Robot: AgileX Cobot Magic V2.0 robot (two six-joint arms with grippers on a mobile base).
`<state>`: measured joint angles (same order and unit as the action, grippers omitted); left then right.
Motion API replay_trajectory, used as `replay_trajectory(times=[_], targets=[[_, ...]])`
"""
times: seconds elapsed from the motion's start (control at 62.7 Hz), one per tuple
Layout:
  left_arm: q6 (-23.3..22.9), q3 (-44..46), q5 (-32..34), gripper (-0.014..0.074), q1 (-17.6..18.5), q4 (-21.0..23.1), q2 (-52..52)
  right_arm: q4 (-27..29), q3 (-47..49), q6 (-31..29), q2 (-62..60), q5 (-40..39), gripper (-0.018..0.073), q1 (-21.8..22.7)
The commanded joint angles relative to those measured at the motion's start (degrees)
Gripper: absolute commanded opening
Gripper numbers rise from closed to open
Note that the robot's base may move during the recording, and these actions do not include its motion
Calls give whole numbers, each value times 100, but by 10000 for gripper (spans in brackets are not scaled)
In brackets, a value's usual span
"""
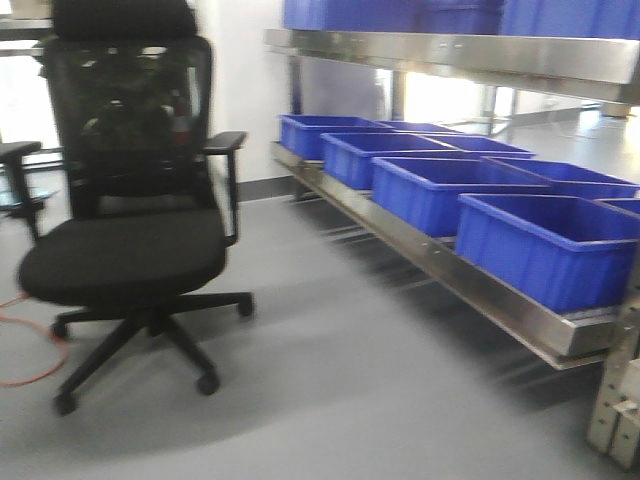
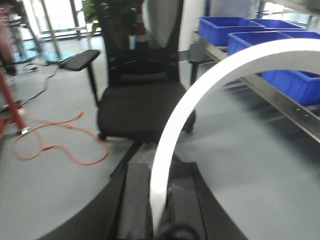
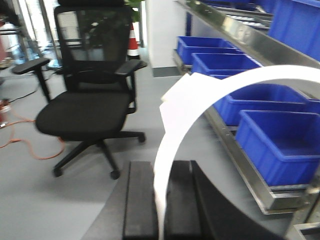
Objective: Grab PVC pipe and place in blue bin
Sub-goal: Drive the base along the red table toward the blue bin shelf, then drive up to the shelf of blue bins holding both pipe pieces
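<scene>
My left gripper is shut on a curved white PVC pipe, which rises from between the black fingers and arcs off to the right. My right gripper is shut on a curved white PVC pipe that arcs up and right in the same way. Whether these are one pipe or two I cannot tell. Several blue bins stand in a row on a low steel shelf at the right. They also show in the left wrist view and the right wrist view. Neither gripper nor pipe shows in the front view.
A black mesh office chair stands on the grey floor at the left, ahead of both wrists. An orange cable lies on the floor beside it. A steel shelf rail carries the bins, with an upper shelf holding more blue bins.
</scene>
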<state>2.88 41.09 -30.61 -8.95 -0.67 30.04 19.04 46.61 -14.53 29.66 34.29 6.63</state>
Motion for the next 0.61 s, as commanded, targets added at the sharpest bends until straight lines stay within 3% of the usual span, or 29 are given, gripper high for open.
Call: replay_trajectory(times=[0.0,0.591], targets=[[-15,19,166,-111,1,23,-20,-37,-11,-24,-28,-171,-169,2],[-15,19,166,-111,1,23,-20,-37,-11,-24,-28,-182,-169,2]])
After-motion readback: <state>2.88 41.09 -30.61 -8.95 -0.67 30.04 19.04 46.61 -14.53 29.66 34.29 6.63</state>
